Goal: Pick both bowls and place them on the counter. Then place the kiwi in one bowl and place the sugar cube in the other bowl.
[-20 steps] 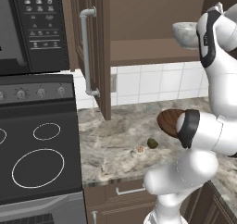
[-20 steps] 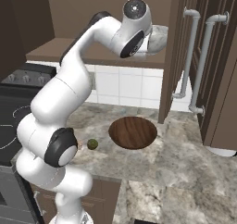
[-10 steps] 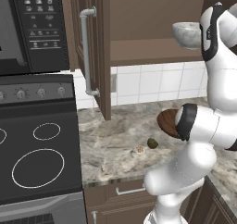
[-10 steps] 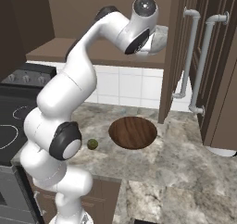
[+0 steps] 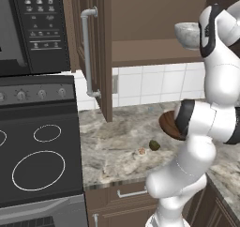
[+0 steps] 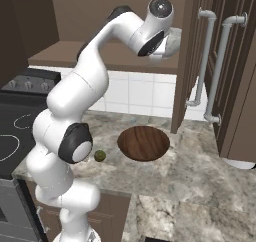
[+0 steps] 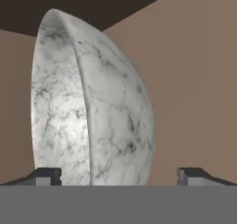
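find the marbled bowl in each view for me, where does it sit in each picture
Left base view: marbled bowl at upper right, on the cabinet shelf, partly behind the arm.
Right base view: its rim peeks out at upper centre-right, behind the robot's wrist.
Hand view: it looms large at centre-left, seen on edge, between the open pincer tips.
Shared landmark: the brown cabinet shelf it rests on.

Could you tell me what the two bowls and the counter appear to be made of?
Shallow bowl: looks like dark brown wood, with visible grain lines and a matte finish. Deeper bowl in the cabinet: looks like grey-white marble or stone, dark veining and a soft sheen; it could be glazed ceramic. Counter: grey-beige mottled stone look, like polished granite or marble.
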### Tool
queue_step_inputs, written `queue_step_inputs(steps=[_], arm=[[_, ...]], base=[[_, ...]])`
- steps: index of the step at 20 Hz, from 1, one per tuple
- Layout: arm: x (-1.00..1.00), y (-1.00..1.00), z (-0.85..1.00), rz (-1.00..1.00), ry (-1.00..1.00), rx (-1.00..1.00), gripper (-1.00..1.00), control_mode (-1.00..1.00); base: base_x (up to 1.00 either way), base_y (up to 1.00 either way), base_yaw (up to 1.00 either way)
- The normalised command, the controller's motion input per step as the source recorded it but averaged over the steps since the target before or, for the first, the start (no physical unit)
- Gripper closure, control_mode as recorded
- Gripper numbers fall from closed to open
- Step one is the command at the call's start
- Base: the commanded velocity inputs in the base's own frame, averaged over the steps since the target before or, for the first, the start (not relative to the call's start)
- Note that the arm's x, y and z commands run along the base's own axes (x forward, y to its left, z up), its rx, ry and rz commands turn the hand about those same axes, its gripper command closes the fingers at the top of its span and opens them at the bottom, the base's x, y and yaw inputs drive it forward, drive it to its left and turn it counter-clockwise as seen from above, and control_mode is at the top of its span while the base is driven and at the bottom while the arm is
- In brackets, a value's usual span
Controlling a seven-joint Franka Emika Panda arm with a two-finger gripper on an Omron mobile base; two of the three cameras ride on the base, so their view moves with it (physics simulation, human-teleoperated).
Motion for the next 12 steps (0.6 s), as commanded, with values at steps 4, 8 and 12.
queue_step_inputs(steps=[4, 8, 12], arm=[[0.29, 0.0, 0.0, 0.0, 0.0, 0.0, -1.0, -1.0], [0.23, 0.0, -0.01, 0.0, 0.02, 0.0, -1.0, -1.0], [0.1, 0.0, -0.08, 0.0, 0.08, 0.01, -1.0, -1.0]], base=[[0.0, 0.0, 0.0], [0.0, 0.0, 0.0], [0.0, 0.0, 0.0]])
